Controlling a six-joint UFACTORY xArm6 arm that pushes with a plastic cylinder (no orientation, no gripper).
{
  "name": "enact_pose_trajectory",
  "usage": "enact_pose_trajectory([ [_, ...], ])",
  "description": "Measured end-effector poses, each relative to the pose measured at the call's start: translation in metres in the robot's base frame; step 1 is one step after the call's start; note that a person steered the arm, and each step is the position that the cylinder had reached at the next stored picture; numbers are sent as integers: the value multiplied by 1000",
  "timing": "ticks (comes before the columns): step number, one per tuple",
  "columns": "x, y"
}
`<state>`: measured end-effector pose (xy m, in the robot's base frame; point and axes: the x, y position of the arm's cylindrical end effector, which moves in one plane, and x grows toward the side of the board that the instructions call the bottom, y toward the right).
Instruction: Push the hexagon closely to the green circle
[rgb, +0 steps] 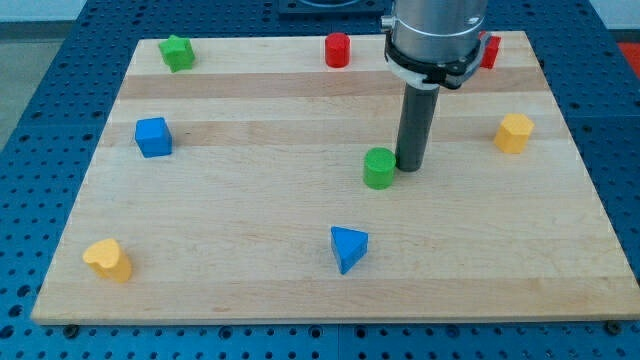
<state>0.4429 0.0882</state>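
Note:
The green circle (379, 168) stands near the middle of the wooden board (250, 280). The yellow hexagon (514, 132) sits at the view's right, well apart from the circle. My tip (410, 166) rests on the board just right of the green circle, touching or almost touching its side. The hexagon is about a hundred pixels to the right of my tip and slightly above it.
A green star-like block (178, 52) is at top left. A red cylinder (338, 49) is at top centre. A red block (489, 51) is partly hidden behind the arm. A blue cube (153, 137) is at left, a yellow heart (108, 259) at bottom left, and a blue triangle (348, 247) at bottom centre.

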Motion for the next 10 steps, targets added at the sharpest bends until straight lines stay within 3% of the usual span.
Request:
enact_pose_trajectory([
  [3,3,147],
  [4,-20,181],
  [5,-51,181],
  [6,-52,165],
  [10,-19,94],
])
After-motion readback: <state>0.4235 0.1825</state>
